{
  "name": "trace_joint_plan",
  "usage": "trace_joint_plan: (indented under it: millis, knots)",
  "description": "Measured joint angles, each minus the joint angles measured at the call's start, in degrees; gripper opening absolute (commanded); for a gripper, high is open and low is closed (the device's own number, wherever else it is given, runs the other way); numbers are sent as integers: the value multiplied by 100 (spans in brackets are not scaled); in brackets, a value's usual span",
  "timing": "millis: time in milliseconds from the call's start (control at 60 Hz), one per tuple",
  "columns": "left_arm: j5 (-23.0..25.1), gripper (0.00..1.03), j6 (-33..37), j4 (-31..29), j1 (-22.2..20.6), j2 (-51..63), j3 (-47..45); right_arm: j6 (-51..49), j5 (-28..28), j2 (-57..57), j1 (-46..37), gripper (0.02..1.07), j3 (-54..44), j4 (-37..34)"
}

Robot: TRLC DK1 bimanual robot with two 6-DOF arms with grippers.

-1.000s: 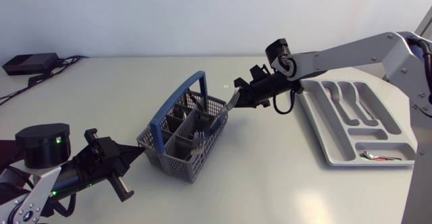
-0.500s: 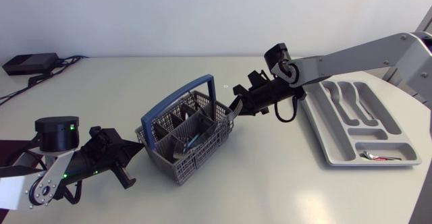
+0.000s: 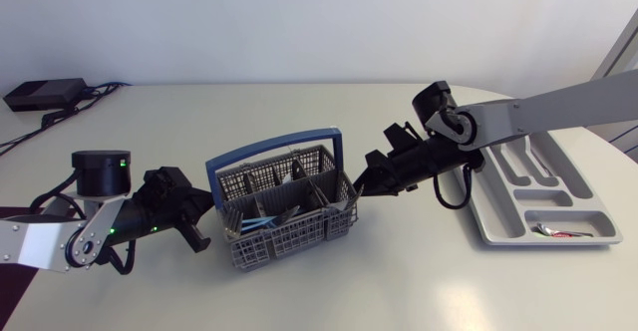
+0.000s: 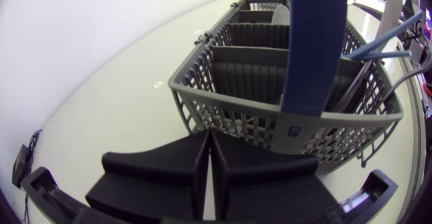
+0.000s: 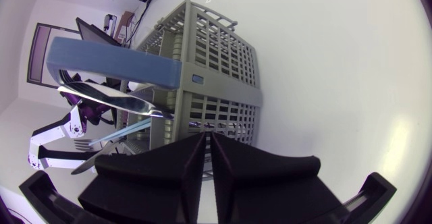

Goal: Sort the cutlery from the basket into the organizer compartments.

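Note:
The grey mesh basket (image 3: 284, 211) with a blue handle (image 3: 274, 157) stands mid-table and holds several pieces of cutlery (image 3: 269, 216). My left gripper (image 3: 204, 209) is shut, its tips against the basket's left end wall (image 4: 270, 82), just under the handle's foot (image 4: 314, 42). My right gripper (image 3: 361, 185) is also shut, its tips at the basket's right end wall (image 5: 216, 69); I see nothing held between its fingers (image 5: 236, 166). A knife blade (image 5: 115, 99) and a fork (image 5: 88, 143) stick out past the handle (image 5: 108, 59). The grey organizer (image 3: 503, 226) lies at the right.
A red-handled piece (image 3: 558, 231) lies in the organizer's nearest compartment. A black box (image 3: 45, 94) with cables sits at the table's back left corner. The right arm's cable loop (image 3: 454, 193) hangs close to the organizer's left rim.
The basket has turned and slid toward the front right. My left gripper followed it in from the left; my right gripper moved toward the front along the basket's other end.

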Motion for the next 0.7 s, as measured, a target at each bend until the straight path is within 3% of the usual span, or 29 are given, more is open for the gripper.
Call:
trace_joint_plan:
  millis: [700]
  knots:
    - [20, 4, -166, 28, -428, 1139, 1257, -407, 50, -629, -251, 15, -520, -234]
